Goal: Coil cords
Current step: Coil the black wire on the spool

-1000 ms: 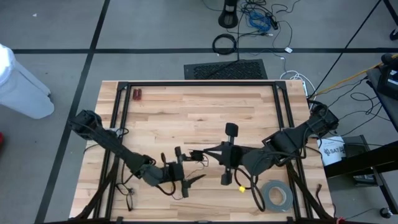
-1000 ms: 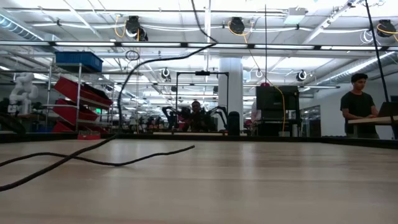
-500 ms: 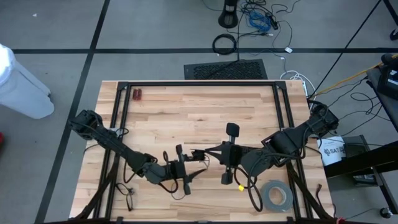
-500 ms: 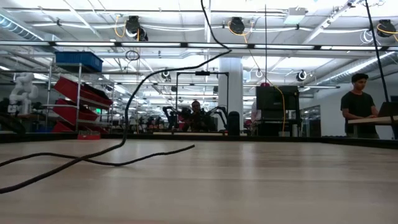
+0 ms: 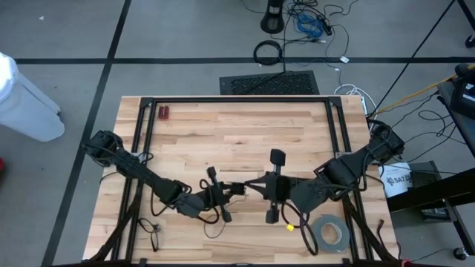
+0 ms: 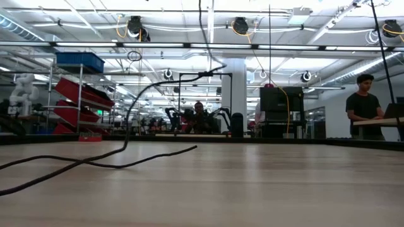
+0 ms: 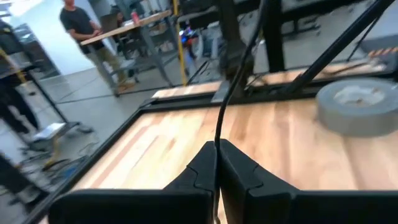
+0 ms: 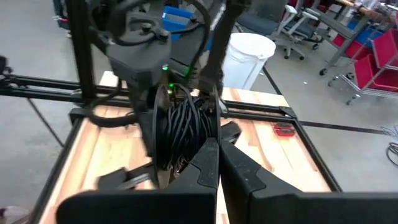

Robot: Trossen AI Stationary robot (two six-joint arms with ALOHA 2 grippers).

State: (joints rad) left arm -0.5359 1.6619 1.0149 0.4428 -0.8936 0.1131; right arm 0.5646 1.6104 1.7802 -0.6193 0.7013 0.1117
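Note:
The thin black cord is partly wound into a small bundle (image 5: 234, 188) near the table's middle front; it also shows in the right wrist view (image 8: 182, 132). A loose strand runs from it and lies slack on the wood (image 5: 214, 225) (image 6: 95, 162). My left gripper (image 5: 225, 194) (image 7: 217, 147) is shut on that strand just left of the bundle. My right gripper (image 5: 249, 186) (image 8: 218, 147) is shut at the bundle's right side. My left gripper pinches a single strand of the cord (image 7: 217, 138) between its two fingertips, coming level from the table's left. The strand rises from the fingers (image 7: 239, 68) and is clear of the table there. My right gripper holds the cord bundle at its edge (image 8: 202, 138) between its shut fingertips, coming level from the table's right. The bundle stands upright ahead of the fingers, several turns together. The exact place of contact is hidden by the bundle.
A grey tape roll (image 5: 330, 232) (image 7: 357, 106) lies at the table's near right. Two small red things (image 5: 163, 113) lie at the far left corner. A black frame (image 5: 237, 99) runs along the table's edges. A person stands in the room behind (image 6: 364, 101).
My left gripper has gone a little toward the table's far edge, up to the bundle, and has turned. The strand rising from the table has swung with it; the part lying on the wood has stayed.

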